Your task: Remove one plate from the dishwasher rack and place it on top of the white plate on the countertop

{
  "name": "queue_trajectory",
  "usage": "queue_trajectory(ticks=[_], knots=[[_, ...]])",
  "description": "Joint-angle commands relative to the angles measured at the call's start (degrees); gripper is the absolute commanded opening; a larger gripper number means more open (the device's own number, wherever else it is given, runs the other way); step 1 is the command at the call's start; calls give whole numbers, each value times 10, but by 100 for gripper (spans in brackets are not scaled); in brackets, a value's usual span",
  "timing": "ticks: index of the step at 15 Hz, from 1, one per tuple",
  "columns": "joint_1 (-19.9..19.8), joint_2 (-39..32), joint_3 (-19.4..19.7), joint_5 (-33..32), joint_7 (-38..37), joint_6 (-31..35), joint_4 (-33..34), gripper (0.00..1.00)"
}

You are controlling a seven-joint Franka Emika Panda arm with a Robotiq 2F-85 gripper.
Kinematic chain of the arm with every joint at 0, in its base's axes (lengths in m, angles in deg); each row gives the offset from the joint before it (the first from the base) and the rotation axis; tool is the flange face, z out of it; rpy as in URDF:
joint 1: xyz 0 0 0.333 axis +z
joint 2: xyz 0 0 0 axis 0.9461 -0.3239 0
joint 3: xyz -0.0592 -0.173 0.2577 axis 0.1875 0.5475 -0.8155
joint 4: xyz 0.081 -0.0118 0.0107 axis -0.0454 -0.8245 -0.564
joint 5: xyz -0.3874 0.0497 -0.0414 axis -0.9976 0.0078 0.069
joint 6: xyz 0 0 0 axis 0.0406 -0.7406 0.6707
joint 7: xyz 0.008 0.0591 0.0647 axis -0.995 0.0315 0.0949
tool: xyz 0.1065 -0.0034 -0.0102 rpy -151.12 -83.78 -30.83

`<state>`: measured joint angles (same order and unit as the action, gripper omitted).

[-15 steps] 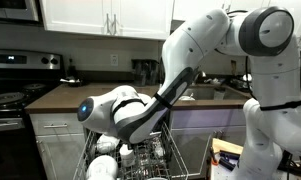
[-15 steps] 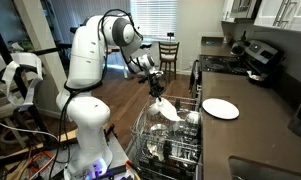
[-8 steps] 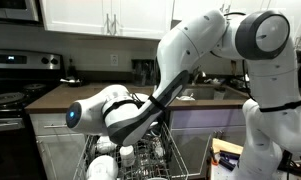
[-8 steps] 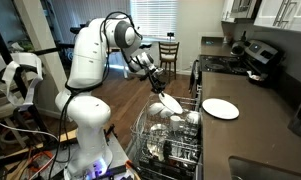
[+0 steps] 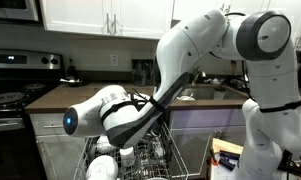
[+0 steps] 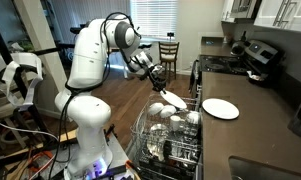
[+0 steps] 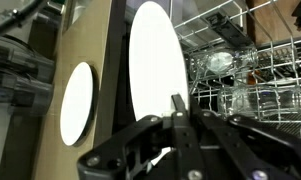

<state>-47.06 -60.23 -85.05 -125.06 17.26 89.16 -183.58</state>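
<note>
My gripper [image 6: 157, 87] is shut on the rim of a round white plate [image 6: 171, 100] and holds it tilted above the back of the grey wire dishwasher rack [image 6: 148, 140]. In the wrist view the fingers [image 7: 178, 105] pinch this plate [image 7: 155, 55] on edge, with the rack [image 7: 252, 75] to the right. The single flat white plate [image 6: 220, 108] lies on the dark brown countertop [image 6: 252, 130]; in the wrist view it [image 7: 78, 100] lies left of the held plate. In an exterior view the arm hides the gripper above the rack [image 5: 130, 160].
Several white bowl-like dishes [image 6: 175, 116] and glassware [image 7: 222, 62] stand in the rack. A black stove [image 6: 235, 60] with a kettle lies beyond the countertop. A dark object [image 6: 300, 118] sits on the counter at the right edge. The robot's white base [image 6: 85, 120] stands left of the rack.
My gripper has lifted the plate a little higher out of the rack and carried it towards the countertop side. The plate on the countertop has not moved.
</note>
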Motion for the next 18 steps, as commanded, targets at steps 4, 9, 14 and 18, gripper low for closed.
queue_trajectory(ticks=[4,9,14,18], knots=[[4,8,-9,-35,-44,-55,-3,2],[9,11,-14,-75,-87,-76,-12,2],[4,14,-23,-96,-143,-101,-21,2],[-8,-2,-31,-80,-143,-83,-12,7]])
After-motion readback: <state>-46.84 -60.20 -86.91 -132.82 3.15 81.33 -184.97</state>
